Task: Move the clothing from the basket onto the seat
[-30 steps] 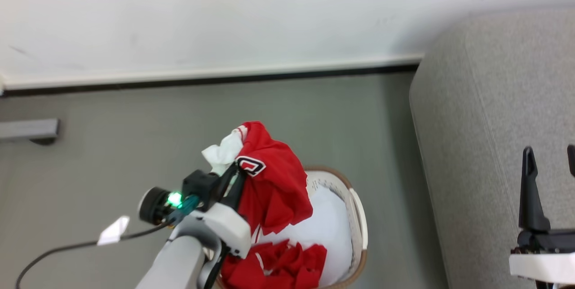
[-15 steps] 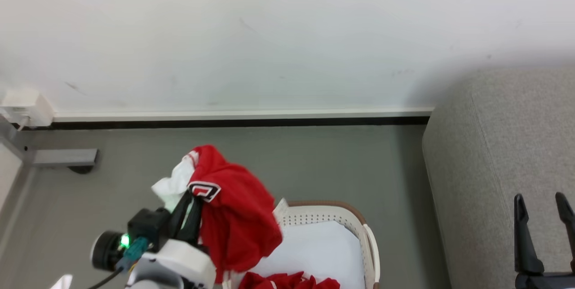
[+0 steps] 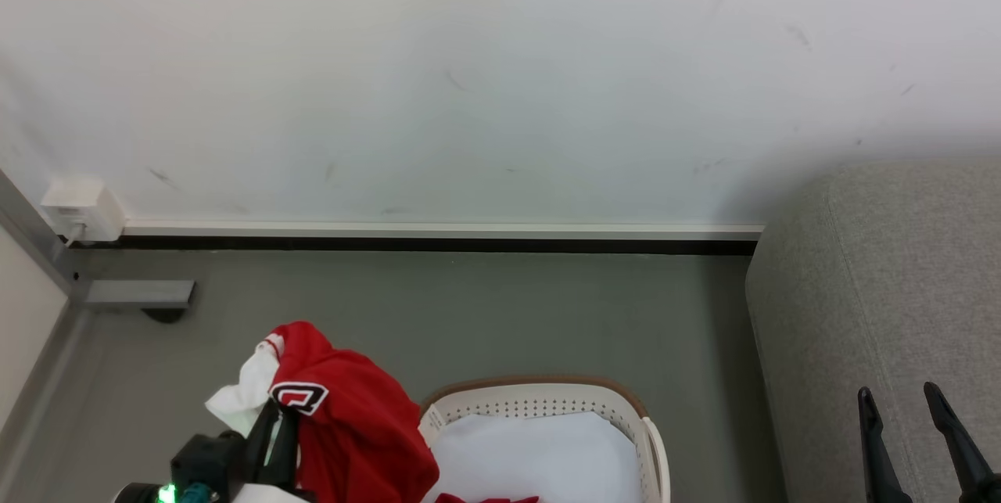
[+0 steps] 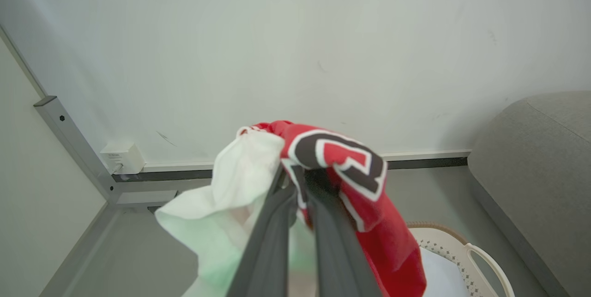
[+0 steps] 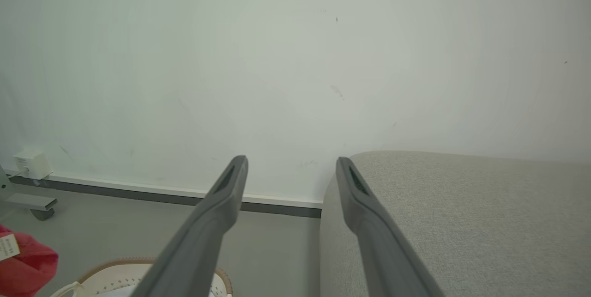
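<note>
The left gripper (image 3: 278, 413) has its two dark fingers clamped on a bright red sports garment with a black-and-white number print (image 3: 352, 432) (a small white piece (image 3: 242, 397) bunched alongside), held just left of the oval cream perforated laundry basket (image 3: 539, 387). The right gripper (image 3: 897, 397), fingers apart, hovers over the large grey fabric sofa (image 3: 876, 276).

All views toward wall (image 3: 500, 80), basket (image 3: 532, 407)

Soft matt cloth on clothing (image 3: 360, 440); basket (image 3: 532, 407) perforated plastic, smooth, w/ woven-look brown rim; seat (image 3: 884, 292) coarse grey fabric, matt; floor (image 3: 500, 315) smooth, matt; wall (image 3: 500, 80) painted, scuffed.
</note>
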Controlling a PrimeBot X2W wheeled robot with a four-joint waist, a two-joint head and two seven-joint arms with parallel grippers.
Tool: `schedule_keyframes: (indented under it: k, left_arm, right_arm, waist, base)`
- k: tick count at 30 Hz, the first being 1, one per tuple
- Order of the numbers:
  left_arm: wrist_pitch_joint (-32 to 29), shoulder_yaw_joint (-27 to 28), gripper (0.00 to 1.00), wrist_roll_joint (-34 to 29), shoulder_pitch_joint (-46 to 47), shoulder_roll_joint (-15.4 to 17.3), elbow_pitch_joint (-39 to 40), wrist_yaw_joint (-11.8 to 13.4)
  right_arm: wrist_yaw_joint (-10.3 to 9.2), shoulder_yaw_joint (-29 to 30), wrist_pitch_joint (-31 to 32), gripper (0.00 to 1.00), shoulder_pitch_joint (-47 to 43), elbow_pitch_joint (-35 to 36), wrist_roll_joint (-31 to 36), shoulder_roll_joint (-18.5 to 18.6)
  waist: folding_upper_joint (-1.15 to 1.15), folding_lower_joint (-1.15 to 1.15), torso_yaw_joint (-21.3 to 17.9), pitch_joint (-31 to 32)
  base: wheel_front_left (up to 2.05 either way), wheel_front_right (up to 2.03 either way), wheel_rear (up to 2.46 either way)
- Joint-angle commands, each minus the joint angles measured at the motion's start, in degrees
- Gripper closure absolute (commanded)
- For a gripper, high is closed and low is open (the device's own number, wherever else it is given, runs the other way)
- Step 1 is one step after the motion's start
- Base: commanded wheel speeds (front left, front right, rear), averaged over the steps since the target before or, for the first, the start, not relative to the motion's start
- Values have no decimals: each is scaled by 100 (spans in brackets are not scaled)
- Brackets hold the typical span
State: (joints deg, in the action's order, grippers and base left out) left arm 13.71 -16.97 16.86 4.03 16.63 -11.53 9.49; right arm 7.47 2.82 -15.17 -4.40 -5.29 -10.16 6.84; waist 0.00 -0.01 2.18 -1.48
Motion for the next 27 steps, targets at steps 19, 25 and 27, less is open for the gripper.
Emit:
schedule_keyframes:
  k: [19,25,27]
  left_arm:
    - [-62,-121,100,48,282,112,398,-91]
    - [-397,-441,100,-82,597,75,908,-258]
    - [-509,-592,100,-141,727,18,1043,-336]
  right_arm:
    - [5,-687,4,0,316,57,-280,226]
    - [5,-1851,177,0,704,315,-580,711]
    - [5,-2344,345,0,877,452,-669,901]
  waist:
    - [0,1,-18,16]
    - [0,1,-94,47]
    - [0,1,-129,77]
  base:
    - [0,0,0]
    - [0,0,0]
    - [0,0,0]
